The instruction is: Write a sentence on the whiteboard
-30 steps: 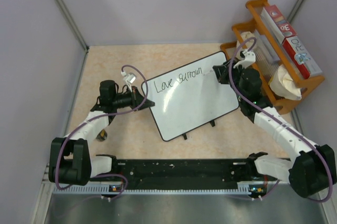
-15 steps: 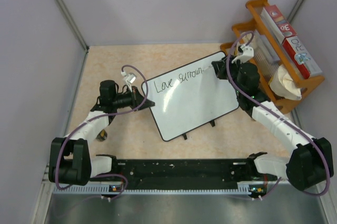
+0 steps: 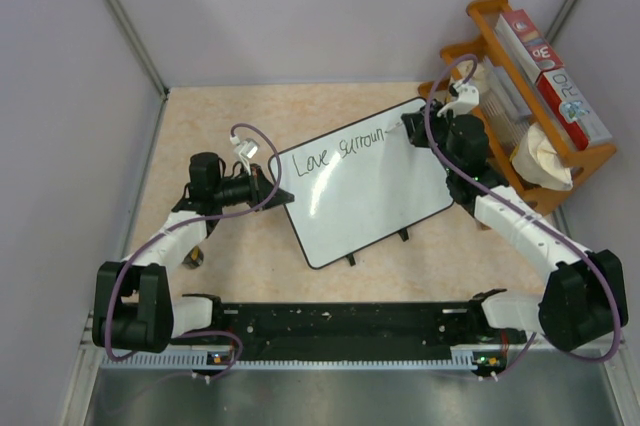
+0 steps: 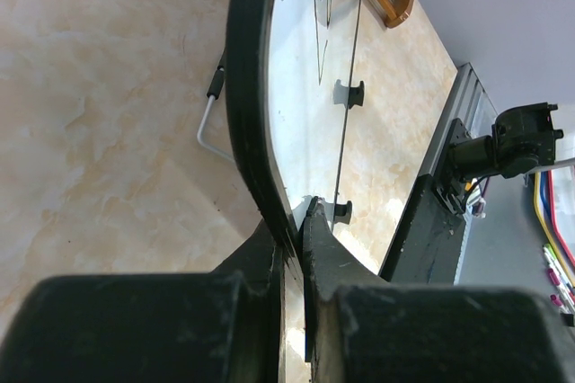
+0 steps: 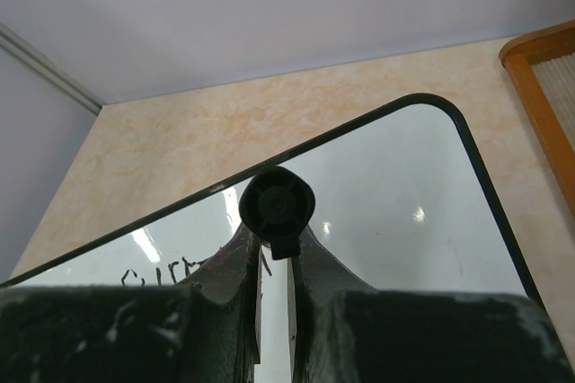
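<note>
The large glossy white rectangular whiteboard (image 3: 365,196) with its thin black frame stands propped up at a slant on the pale marbled counter (image 3: 215,116), turned at an angle, between the two arms. Its small black feet (image 3: 352,259) line the long edge nearest the arm bases. Black handwriting (image 3: 340,151) runs along the far long edge and reads "Love surroun".

The left hand (image 3: 283,196) is at the board's left corner, reaching in low and from the side. From the left wrist camera its two dark fingers (image 4: 269,262) are pinched tight on the black frame – the left hand (image 4: 301,221) has the whiteboard (image 4: 310,104) by the rim, with no gap showing between fingers and frame.

The right hand (image 3: 410,129) sits over the far right corner of the board, just past the last letter of the writing. It is closed around a white-bodied marker (image 3: 406,126) with a black end. In the right wrist view the right hand (image 5: 274,253) holds the marker (image 5: 277,205) end-on between its fingers, above the whiteboard (image 5: 386,185) near its rounded corner. The tip is hidden – I cannot tell whether it touches the surface.

Just behind that arm, at the counter's far right, stands an orange wooden rack (image 3: 487,8) holding boxes and a pale roll.
</note>
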{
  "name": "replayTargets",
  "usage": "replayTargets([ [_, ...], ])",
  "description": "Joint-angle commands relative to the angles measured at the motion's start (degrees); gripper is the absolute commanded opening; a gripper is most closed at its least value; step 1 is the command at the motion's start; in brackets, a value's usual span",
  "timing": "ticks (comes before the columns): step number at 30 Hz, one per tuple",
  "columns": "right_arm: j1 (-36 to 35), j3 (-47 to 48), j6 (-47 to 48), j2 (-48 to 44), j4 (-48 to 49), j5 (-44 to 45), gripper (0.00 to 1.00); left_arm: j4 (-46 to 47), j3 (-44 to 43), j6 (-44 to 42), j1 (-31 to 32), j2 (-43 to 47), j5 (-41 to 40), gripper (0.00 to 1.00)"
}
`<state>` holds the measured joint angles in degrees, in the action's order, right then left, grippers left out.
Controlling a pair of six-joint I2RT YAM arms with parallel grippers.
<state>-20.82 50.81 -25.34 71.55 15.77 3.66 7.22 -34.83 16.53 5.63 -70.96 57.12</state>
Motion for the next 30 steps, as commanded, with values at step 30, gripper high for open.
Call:
replayTargets([
  [30, 1.6, 0.1, -1.1, 1.5, 3.2, -3.5, 0.0, -1.4, 1.4, -14.4, 1.1, -0.8, -8.2, 0.0],
])
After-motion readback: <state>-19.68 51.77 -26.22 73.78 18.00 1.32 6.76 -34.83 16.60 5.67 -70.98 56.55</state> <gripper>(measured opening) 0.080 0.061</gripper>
